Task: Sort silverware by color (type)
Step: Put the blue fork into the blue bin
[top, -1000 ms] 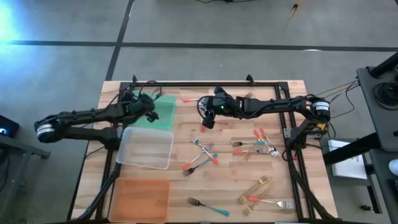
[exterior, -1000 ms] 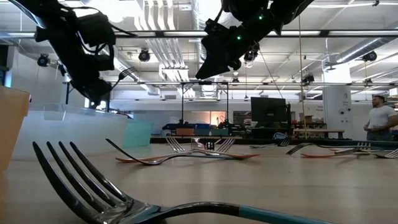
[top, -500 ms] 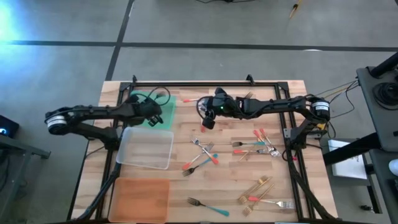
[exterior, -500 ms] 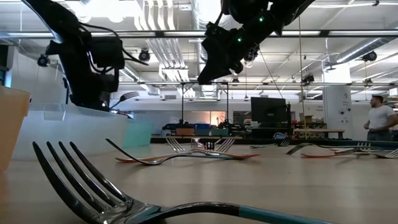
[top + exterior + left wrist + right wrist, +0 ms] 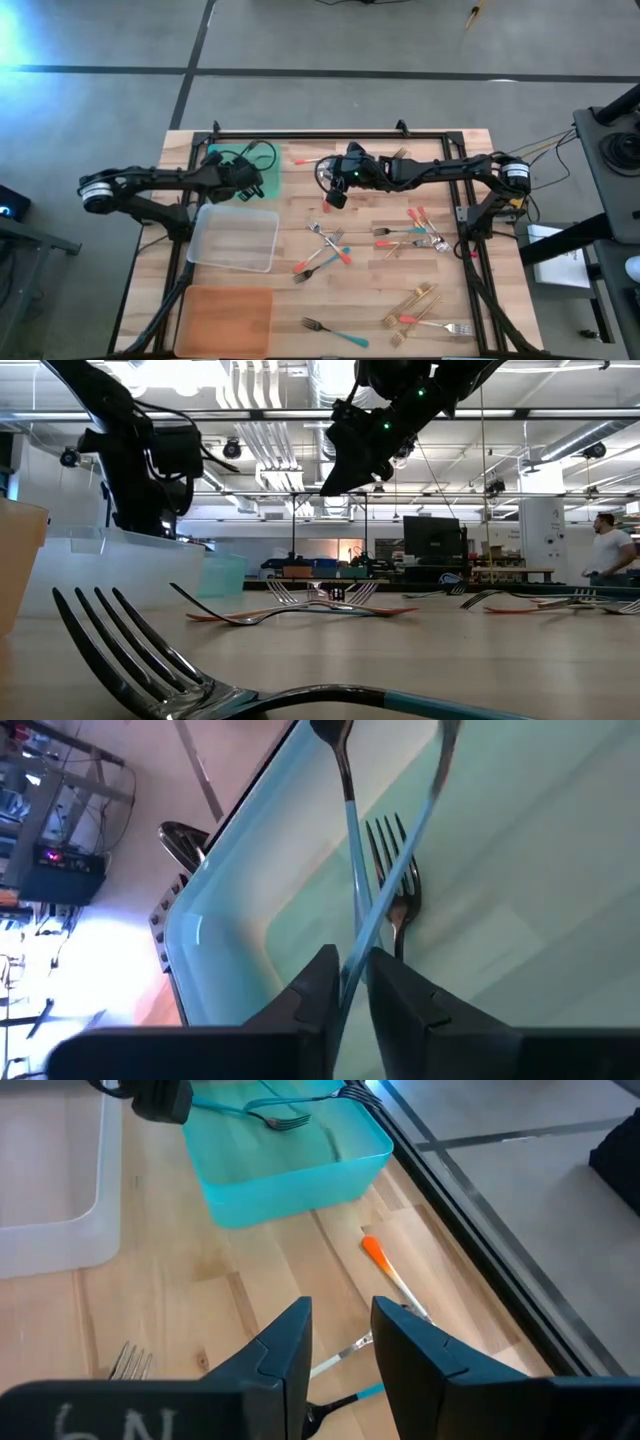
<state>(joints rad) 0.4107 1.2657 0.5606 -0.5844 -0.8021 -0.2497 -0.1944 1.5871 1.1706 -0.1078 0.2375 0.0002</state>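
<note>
Left wrist view: your left gripper [image 5: 350,982] pinched a slim teal-handled metal fork [image 5: 385,895], long axis running out over the green plastic tray [image 5: 215,910]. Right gripper [image 5: 340,1342], fingers spread, hovered empty over scattered forks [image 5: 325,243].

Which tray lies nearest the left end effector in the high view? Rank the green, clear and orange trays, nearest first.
1. Green tray, beneath the left end effector.
2. Clear tray, middle of the left side.
3. Orange tray, front-left corner.
</note>
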